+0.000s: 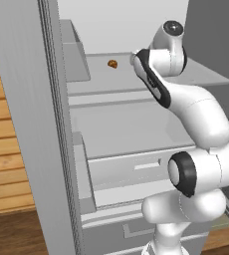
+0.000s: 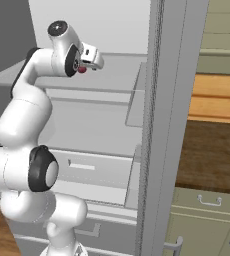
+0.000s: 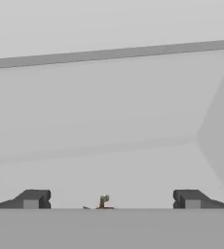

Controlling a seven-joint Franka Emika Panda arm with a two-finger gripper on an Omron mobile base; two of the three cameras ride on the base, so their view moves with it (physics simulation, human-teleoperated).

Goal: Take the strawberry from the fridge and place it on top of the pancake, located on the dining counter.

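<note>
Inside the fridge (image 1: 136,124), the pincer (image 3: 111,199) is spread wide around the strawberry (image 2: 81,69); centre the fruit, then squeeze gently.

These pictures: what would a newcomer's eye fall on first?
First, the big white arm reaching into the open fridge, its pincer open over a pale shelf. Then the red strawberry just under the hand, and a small orange-brown item farther back on the same shelf.

Even, bright rendered light, faint shadows, perhaps slightly soft edges.
</note>
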